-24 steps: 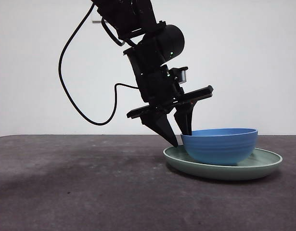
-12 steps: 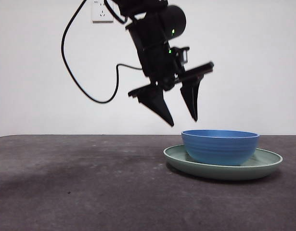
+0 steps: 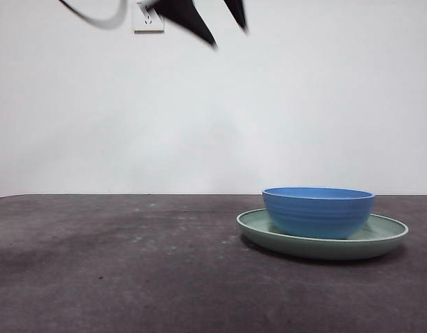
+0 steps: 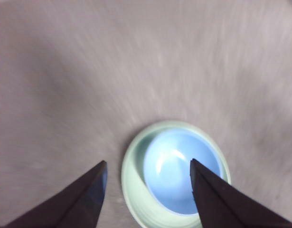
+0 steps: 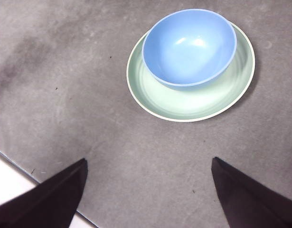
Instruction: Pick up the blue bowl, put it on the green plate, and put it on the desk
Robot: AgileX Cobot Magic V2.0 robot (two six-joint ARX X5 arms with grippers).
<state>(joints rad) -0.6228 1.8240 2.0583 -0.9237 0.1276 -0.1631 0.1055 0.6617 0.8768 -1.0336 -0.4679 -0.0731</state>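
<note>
Probably lab: bare wall [image 3: 303, 104], socket [image 3: 148, 19], desk [image 3: 130, 277].

Front view: even, soft light, sharp focus; thin shadow under the green plate [image 3: 323, 238]; left gripper [image 3: 223, 31] at 12 o'clock smeared by motion blur. Left wrist view: washed out, heavy streaking, bench [image 4: 89, 71] soft throughout. Right wrist view: crisp; glare spots inside the blue bowl [image 5: 189, 47].

Left end effector [image 4: 146, 176]: black, pointed wedge jaws. Right end effector [image 5: 149, 179]: same. Black cable [image 3: 95, 15].
</note>
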